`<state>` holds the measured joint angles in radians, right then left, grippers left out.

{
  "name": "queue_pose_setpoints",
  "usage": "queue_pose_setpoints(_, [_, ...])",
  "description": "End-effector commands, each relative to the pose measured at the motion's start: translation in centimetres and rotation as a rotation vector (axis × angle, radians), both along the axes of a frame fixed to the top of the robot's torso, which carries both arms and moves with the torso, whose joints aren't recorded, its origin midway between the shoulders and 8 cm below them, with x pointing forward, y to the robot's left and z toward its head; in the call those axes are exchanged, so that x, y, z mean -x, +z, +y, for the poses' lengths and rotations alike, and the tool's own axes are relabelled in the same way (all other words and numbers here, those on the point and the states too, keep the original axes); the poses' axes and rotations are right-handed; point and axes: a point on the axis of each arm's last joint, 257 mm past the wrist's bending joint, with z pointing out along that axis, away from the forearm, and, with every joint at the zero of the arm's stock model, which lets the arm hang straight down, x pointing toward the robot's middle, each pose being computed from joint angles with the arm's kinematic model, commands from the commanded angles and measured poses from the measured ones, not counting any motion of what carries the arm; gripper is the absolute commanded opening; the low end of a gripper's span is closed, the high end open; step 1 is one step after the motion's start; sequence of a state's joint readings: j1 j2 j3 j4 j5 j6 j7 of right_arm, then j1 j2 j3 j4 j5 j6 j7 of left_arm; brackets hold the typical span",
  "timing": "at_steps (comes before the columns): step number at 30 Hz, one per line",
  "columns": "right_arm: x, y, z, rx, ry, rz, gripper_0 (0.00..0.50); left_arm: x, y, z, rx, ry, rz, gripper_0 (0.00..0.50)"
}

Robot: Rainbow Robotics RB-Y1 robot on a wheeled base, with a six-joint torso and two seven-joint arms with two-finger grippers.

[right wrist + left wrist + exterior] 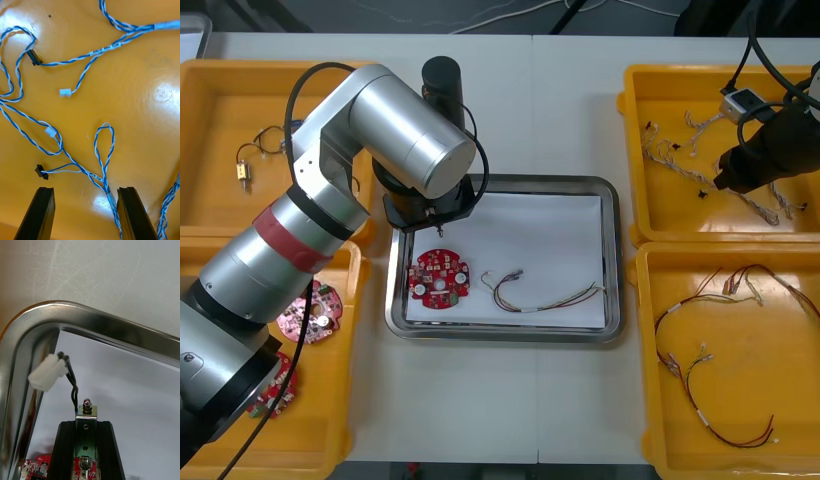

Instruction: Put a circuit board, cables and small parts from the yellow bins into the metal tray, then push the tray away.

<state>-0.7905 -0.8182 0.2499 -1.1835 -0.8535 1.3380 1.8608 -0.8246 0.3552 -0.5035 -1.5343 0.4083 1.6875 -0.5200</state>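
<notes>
Your left gripper (86, 427) clamps a metal part (86, 414) over the tray (612, 260), at its upper-left corner. Right gripper (85, 193), wide open, hovers over a blue-white cable (103, 150) in the upper-right bin (670, 215). Board (439, 277) and thin cable (545, 292) are already in; the push is not yet done.

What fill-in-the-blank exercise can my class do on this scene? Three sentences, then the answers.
1. The left claw, over a corner of the metal tray, is shut on a small metal part whose black cable ends in a ____ connector.
2. The twisted blue and white cables lie under the open ____ claw.
3. On the tray's white inside, beside a thin cable, lies a round red ____.
Missing words: white; right; circuit board.
</notes>
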Motion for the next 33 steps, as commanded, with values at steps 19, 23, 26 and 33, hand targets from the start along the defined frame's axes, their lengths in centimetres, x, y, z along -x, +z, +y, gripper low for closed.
queue_pose_setpoints(19, [0.4, 3.4, -5.7, 0.135, 0.183, -0.010, 0.486, -0.5, -0.9, -0.8, -0.032, -0.119, -0.060, 0.000])
queue_pose_setpoints(23, [0.3, 2.8, -6.3, 0.125, 0.164, -0.011, 0.484, -0.6, -1.0, -0.7, -0.034, -0.118, -0.061, 0.000])
queue_pose_setpoints(26, [0.1, 2.2, -6.3, 0.127, 0.162, -0.011, 0.485, -0.6, -1.0, -0.7, -0.034, -0.118, -0.062, 0.000])
queue_pose_setpoints(33, [-0.1, 1.0, -5.4, 0.134, 0.175, -0.006, 0.484, -0.6, -0.9, -0.5, -0.035, -0.114, -0.063, 0.363])
